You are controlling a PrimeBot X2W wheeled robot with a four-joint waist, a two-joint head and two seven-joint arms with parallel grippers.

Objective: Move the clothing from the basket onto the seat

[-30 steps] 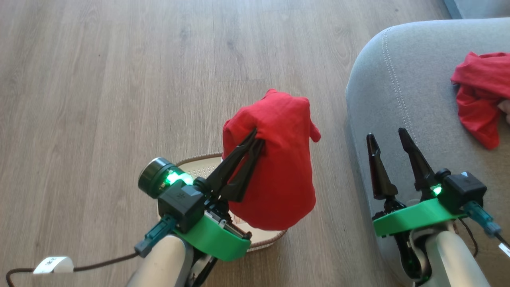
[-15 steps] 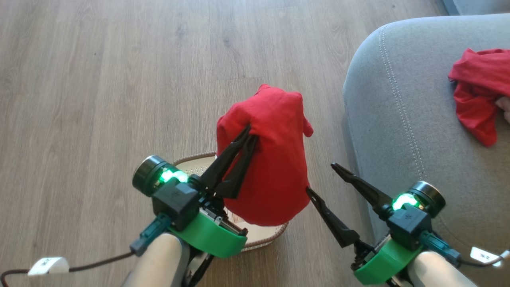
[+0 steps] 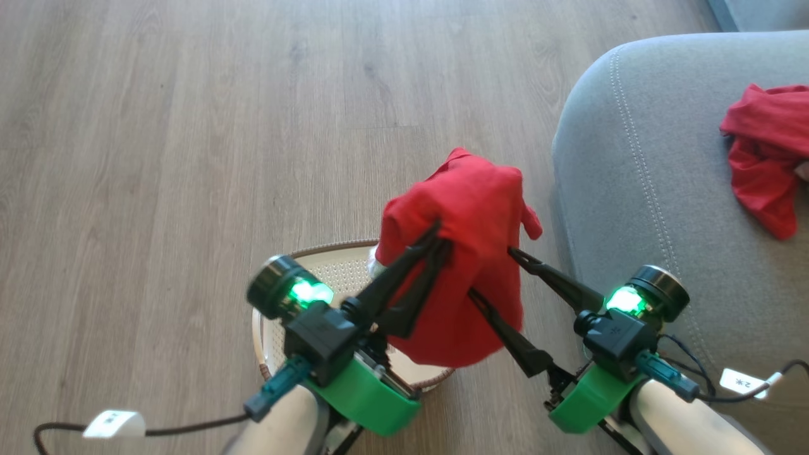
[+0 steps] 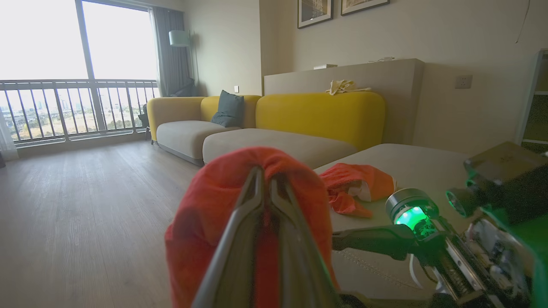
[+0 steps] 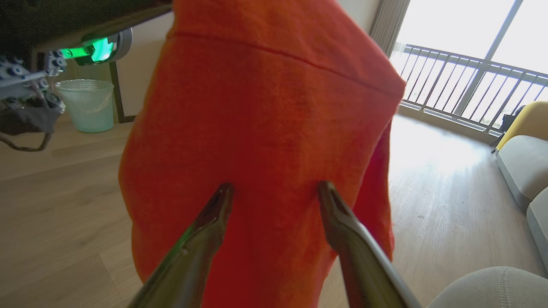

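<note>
A red garment (image 3: 480, 208) hangs from my left gripper (image 3: 439, 230), which is shut on its upper fold above the cream basket (image 3: 287, 316). In the left wrist view, the same gripper (image 4: 265, 171) pinches the cloth (image 4: 205, 214). My right gripper (image 3: 491, 272) is open, its tips pressed against the garment's right side. The right wrist view has this gripper (image 5: 275, 187) spread wide on the hanging cloth (image 5: 265, 107). A second red garment (image 3: 765, 151) with white trim lies on the grey seat (image 3: 638, 189), and it (image 4: 355, 184) appears beyond the held one.
Wooden floor (image 3: 189, 126) surrounds the basket. The seat's rounded corner (image 5: 483, 291) lies close on the right. A pale green waste bin (image 5: 87, 105) stands by a wall behind the garment. A yellow sofa (image 4: 321, 111) is farther off.
My right gripper has swung left from over the seat and turned toward the hanging garment, its open fingers now touching it. My left gripper has carried the garment a little to the right.
</note>
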